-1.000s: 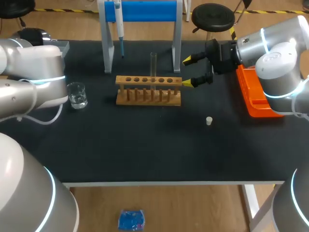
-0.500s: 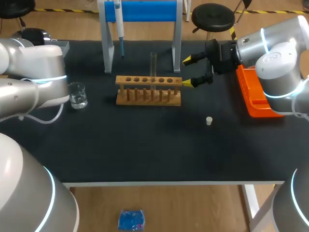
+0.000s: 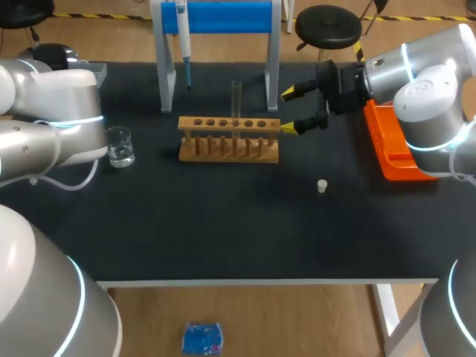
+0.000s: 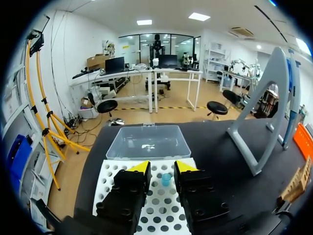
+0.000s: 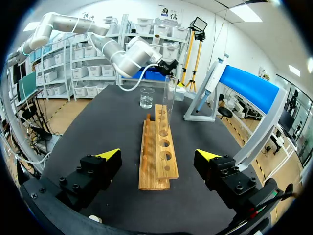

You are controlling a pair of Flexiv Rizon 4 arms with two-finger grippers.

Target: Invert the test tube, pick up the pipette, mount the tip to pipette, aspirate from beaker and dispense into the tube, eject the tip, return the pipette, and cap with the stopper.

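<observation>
Left gripper (image 4: 162, 167): sits low over the white tip rack (image 4: 110, 188), fingers apart and holding nothing. A small blue tip (image 4: 166, 179) stands in the rack and shows in the gap between the fingers; contact with either finger cannot be confirmed. A clear plastic box (image 4: 148, 142) lies just ahead of the tip rack.

Right gripper (image 3: 288, 110): wide open and empty, level with the right end of the wooden tube rack (image 3: 229, 139) and just clear of it. In the right wrist view the rack runs lengthwise ahead, between the lines of the two fingers.

Test tube (image 3: 236, 100): upright in a hole in the right half of the rack, untouched by either gripper.

Pipette (image 3: 184, 41): hangs at the left end of the blue-topped stand (image 3: 223, 16), behind the rack.

Beaker (image 3: 118, 146): stands on the black table (image 3: 223, 223) left of the rack, just beside the left arm.

Stopper (image 3: 322, 186): on the table, right of and in front of the rack, apart from everything.

Orange tray (image 3: 390, 156): at the table's right edge, partly under the right arm.
</observation>
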